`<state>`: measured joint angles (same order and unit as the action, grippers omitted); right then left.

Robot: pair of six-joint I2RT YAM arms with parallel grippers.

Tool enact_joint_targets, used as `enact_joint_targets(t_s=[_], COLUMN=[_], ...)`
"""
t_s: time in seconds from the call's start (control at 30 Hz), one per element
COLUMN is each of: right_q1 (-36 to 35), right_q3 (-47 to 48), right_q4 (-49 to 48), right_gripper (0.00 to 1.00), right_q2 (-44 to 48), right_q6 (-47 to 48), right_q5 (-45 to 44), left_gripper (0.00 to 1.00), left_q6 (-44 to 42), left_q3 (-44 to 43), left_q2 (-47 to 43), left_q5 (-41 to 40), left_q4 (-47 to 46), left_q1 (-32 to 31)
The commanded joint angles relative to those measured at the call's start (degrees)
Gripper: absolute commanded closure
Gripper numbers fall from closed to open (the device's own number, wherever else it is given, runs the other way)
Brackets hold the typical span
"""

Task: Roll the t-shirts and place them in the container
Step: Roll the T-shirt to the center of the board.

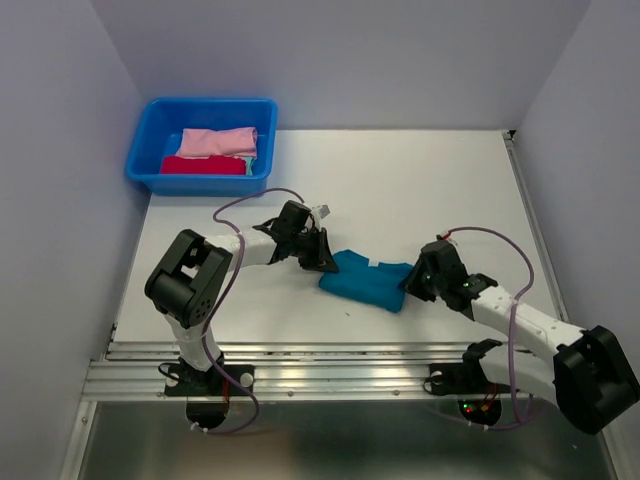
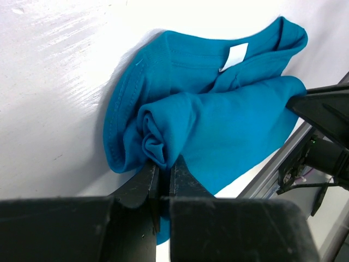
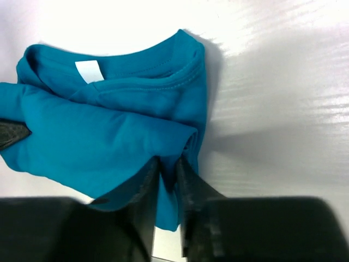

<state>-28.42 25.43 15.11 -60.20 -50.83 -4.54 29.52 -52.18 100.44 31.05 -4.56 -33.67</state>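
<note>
Left gripper (image 2: 163,168) has its fingers pinched together on the rolled end of the teal shirt (image 2: 218,125). The right gripper (image 3: 168,166) has its fingers nearly together, clamping the shirt's opposite edge. Between them the shirt lies partly rolled, neck label up, on the white table (image 1: 420,180). Well apart, at the far left corner, a blue tub (image 1: 147,140) holds a folded pink shirt (image 1: 220,141) behind a red shirt (image 1: 203,166).

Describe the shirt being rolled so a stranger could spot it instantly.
On the white table, look toward the near edge, between the left gripper and right gripper. The teal-blue t-shirt lies there partly rolled, unlike the pink shirt and red shirt in the blue tub.
</note>
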Motion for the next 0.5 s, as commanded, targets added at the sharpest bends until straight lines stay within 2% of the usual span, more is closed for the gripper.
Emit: enact_joint_targets(t_s=[0.0,0.07,0.3,0.47], right_q1=[0.3,0.3,0.3,0.3], right_q3=[1.81,2.43,7.08,7.88], right_q4=[-5.97,-5.45,-0.7,-3.5], right_gripper=[0.91,0.99,0.99,0.99], right_q2=[-0.09,1.05,4.22,-1.57], right_q6=[2.66,3.28,6.88,9.25], right_q5=[-2.67,-2.93,-4.69,-6.62], left_gripper=[1.0,1.0,1.0,1.0], left_q6=[-1.74,-1.92,-4.37,-6.49], left_q3=[-0.99,-0.99,-3.62,-5.3], left_q2=[0.02,-0.16,-3.76,-3.94], left_q5=[2.35,2.44,2.61,2.62], left_q4=[-1.33,-1.33,2.7,4.29], left_q1=[0.01,-0.08,0.01,-0.08])
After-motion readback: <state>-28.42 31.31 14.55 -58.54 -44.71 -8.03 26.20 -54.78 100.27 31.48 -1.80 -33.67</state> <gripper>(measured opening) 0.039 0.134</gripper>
